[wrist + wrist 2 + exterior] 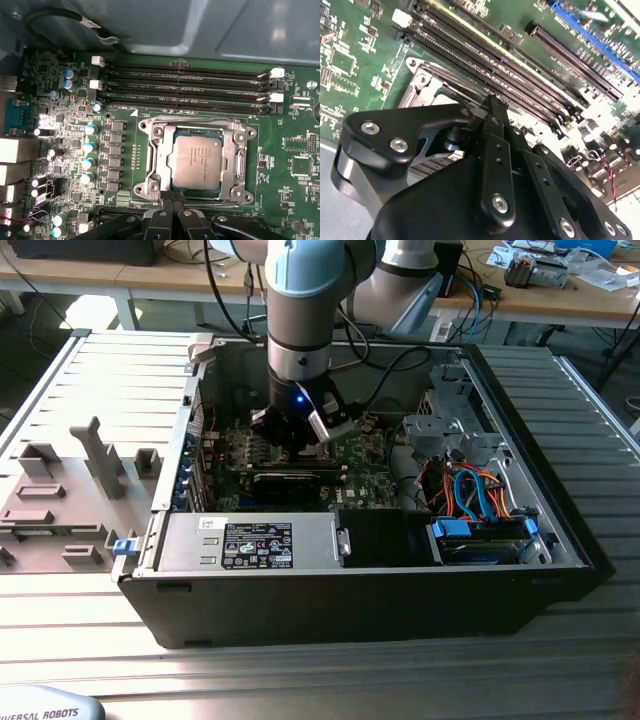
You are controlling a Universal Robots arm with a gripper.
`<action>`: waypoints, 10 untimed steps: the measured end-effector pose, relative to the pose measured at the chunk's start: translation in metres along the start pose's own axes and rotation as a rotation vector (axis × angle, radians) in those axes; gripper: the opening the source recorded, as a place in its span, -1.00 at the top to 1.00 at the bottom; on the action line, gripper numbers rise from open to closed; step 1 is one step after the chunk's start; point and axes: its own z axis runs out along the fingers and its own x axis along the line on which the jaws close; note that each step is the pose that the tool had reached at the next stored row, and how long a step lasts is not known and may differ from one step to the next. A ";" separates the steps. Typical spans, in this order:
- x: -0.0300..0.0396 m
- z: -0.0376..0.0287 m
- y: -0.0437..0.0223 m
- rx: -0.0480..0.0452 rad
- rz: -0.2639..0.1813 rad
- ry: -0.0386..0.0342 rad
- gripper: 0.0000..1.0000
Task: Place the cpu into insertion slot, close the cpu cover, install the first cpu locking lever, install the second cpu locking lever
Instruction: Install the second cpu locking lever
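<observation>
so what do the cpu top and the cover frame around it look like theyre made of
The cpu top looks like brushed, matte silver-grey metal, with dull even reflections. The cpu cover looks like thin stamped steel, brighter, with glinting edges. Both judged by look alone.

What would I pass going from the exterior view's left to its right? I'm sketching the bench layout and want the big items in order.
Grey plastic holders on the slatted table → labelled power supply box at the open computer case's near edge → gripper above the motherboard → orange and blue cables.
</observation>
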 end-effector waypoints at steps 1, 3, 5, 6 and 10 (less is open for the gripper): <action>-0.0004 0.0000 0.0016 0.0052 0.000 0.0004 0.79; -0.0012 0.0000 0.0035 0.0078 0.000 0.0006 0.79; -0.0027 -0.0011 0.0077 0.0136 0.000 0.0011 0.79; -0.0039 -0.0014 0.0089 0.0138 0.000 0.0011 0.79; -0.0094 -0.0016 0.0107 0.0148 0.000 0.0024 0.79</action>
